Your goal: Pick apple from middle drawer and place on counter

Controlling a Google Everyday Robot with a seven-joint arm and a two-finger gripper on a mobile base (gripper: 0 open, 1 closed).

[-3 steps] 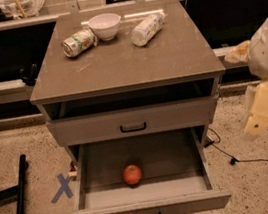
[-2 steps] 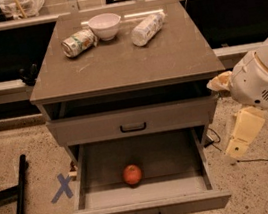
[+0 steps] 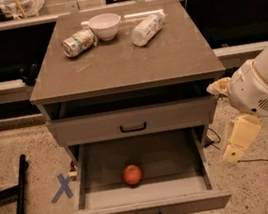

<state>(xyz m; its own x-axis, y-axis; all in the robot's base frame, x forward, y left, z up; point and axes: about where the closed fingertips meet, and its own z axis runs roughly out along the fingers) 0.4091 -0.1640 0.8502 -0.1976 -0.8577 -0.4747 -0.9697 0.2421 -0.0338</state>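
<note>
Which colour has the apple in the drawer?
The round apple is red-orange, camera view; gripper right of drawer.

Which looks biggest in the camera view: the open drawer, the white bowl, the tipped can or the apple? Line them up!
1. Middle drawer, by far.
2. White bowl and tipped can look about alike; I won't rank them.
3. Apple, in the drawer.
The gripper hangs right of the drawer.

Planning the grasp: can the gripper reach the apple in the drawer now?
Probably yes: the middle drawer is pulled out, the apple lies uncovered inside, and the gripper hangs just beyond the drawer's right wall, with nothing between.
</note>
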